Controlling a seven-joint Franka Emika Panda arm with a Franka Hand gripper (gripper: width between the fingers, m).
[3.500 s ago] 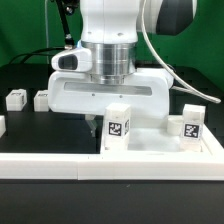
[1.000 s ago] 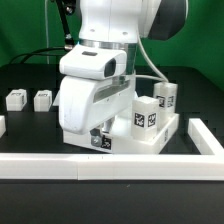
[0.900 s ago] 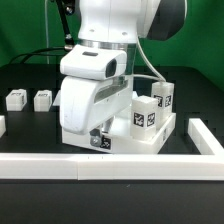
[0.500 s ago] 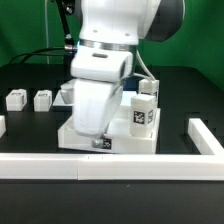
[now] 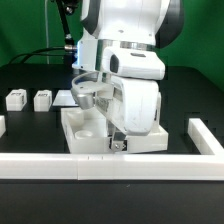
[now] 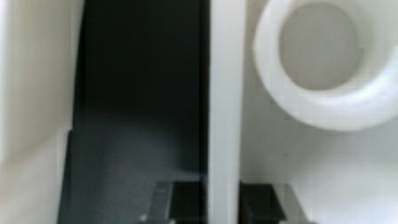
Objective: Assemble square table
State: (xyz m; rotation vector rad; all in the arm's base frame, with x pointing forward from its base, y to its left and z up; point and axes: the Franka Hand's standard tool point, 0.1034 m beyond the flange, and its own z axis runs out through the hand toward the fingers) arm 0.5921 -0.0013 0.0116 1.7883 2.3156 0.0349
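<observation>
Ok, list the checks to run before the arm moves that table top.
1. Grip: end effector shut on the table top: ok; the wrist view shows its rim between the fingers.
2. Clearance: loose legs lie apart from the top, at the exterior view's left: ok.
3. Gap between top and border rail: cannot tell; they look close.
4. Anything standing on the top behind the arm: cannot tell.
5. Top lying flat: ok, as far as visible.
</observation>
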